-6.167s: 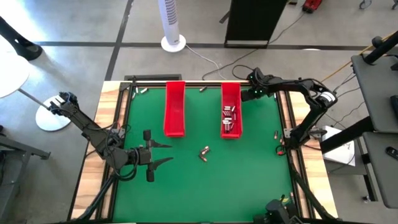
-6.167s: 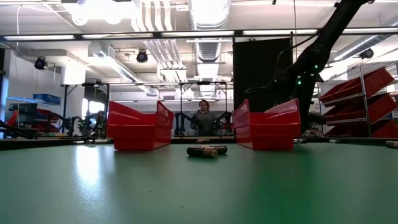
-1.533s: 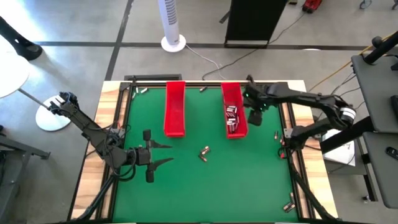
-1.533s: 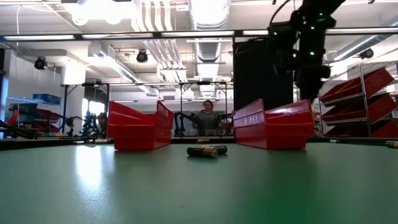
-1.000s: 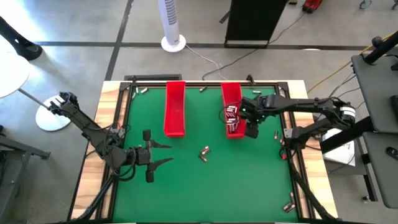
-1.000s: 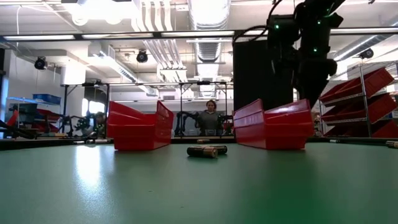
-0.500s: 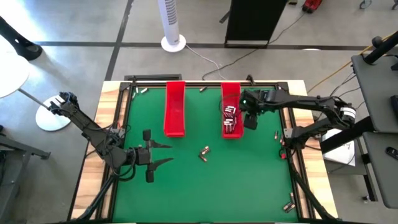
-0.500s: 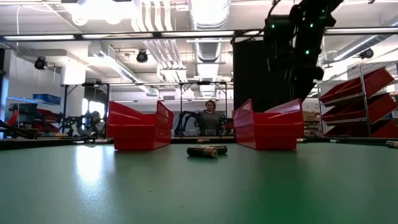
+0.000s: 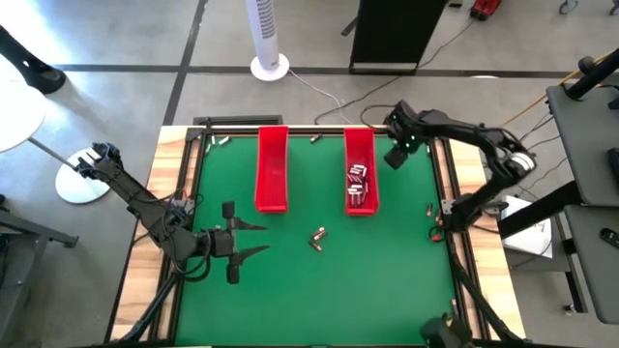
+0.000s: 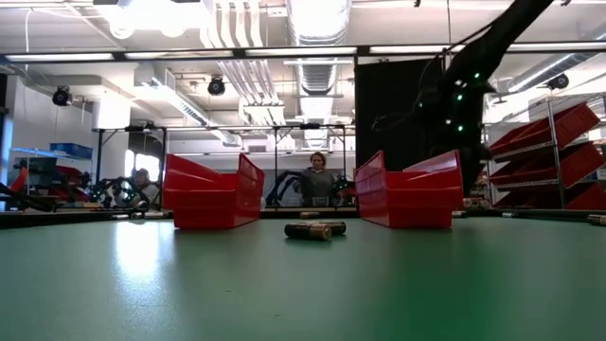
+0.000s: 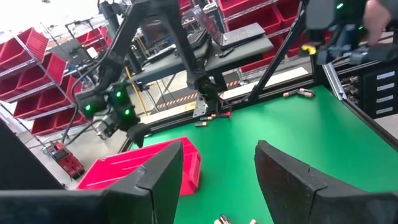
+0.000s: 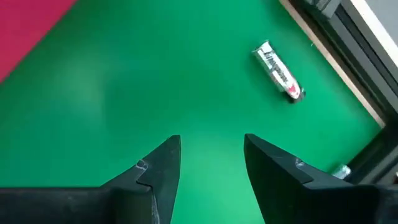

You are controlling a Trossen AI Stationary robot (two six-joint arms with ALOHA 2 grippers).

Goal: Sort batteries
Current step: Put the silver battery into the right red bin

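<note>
From above, the right gripper (image 9: 396, 157) has swung back from over the right red tray (image 9: 360, 147) toward the far right corner of the green surface (image 9: 290, 275), leaving a clutch of batteries (image 9: 356, 187) in that tray – a drop looks done – while two loose batteries (image 9: 317, 238) lie mid-surface and the left gripper (image 9: 253, 239) waits near the front left, fingers apart and empty. At table height the pair of loose batteries lies between the two trays, with the right arm (image 10: 464, 85) high behind the right one. The right wrist view shows its fingers (image 12: 158, 165) parted, holding nothing, above bare green with one battery (image 12: 278, 71) by the edge rail – likely the next pick.
</note>
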